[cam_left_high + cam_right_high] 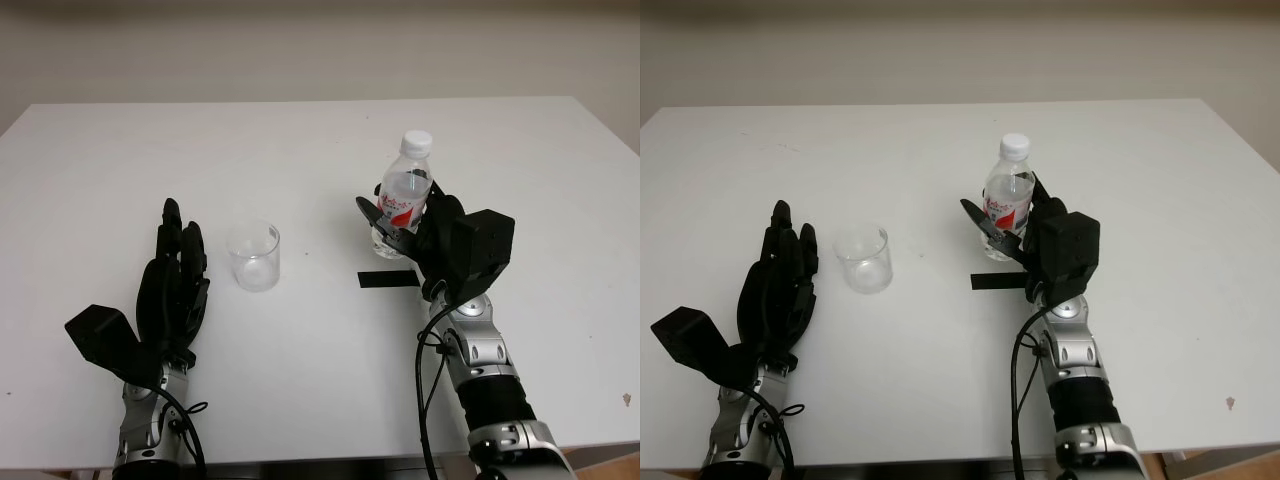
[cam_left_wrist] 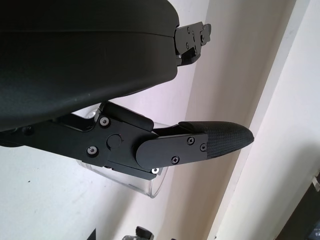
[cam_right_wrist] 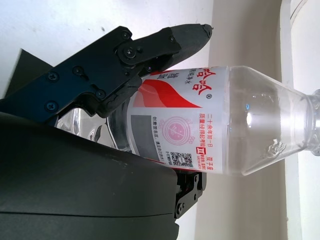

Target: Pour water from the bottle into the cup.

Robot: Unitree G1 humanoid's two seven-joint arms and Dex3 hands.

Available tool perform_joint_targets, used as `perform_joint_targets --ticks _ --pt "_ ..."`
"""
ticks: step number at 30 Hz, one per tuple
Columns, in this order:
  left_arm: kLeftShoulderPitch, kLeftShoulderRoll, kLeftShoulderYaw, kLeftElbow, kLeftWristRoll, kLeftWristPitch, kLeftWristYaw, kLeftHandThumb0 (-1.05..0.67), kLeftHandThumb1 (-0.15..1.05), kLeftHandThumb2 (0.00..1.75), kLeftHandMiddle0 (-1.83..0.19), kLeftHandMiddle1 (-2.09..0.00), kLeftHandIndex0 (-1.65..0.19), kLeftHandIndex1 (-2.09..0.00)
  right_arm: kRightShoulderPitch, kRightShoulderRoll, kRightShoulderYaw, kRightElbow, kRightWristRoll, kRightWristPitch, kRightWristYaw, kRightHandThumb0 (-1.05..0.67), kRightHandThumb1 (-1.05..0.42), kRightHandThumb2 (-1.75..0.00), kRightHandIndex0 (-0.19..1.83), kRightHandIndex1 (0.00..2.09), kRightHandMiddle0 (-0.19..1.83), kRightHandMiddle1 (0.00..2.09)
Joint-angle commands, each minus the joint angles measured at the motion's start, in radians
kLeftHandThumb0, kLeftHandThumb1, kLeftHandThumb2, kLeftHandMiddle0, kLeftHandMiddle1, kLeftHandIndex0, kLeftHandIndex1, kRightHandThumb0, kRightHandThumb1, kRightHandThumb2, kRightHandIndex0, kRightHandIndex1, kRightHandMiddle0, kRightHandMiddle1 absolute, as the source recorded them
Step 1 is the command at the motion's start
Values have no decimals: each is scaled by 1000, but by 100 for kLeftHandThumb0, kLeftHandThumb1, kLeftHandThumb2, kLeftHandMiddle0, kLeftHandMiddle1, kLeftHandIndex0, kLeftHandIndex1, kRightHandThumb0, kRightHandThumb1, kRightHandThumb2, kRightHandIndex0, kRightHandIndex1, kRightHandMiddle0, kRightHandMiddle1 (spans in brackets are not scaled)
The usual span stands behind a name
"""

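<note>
Right hand point(image 1: 415, 225) wraps the capped bottle point(image 1: 405, 190), upright just above the desk point(image 1: 300, 150). Left hand point(image 1: 175, 285) open beside cup point(image 1: 253, 256), at bottle's 9 o'clock. Grasp step; next likely release.

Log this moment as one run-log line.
right hand: shut on bottle, upright, capped | left hand: open beside cup | pour: not started

Bottle point(image 3: 210, 125) label: red-white, Chinese characters, ® mark, round emblem, QR code, fine print. Characters not reliably legible.
</note>
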Motion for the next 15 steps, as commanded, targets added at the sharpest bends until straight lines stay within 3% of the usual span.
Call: perform_joint_targets --ticks 1,15 --pt "52 -3 3 34 -4 18 -3 -77 105 51 19 -1 19 -1 22 10 6 -43 -3 -5 4 -42 -105 -41 129 209 84 209" --pt "60 1 1 10 -2 38 1 -76 105 51 19 -3 19 -1 72 11 22 -47 -46 -21 20 -43 -105 -43 124 209 79 209"
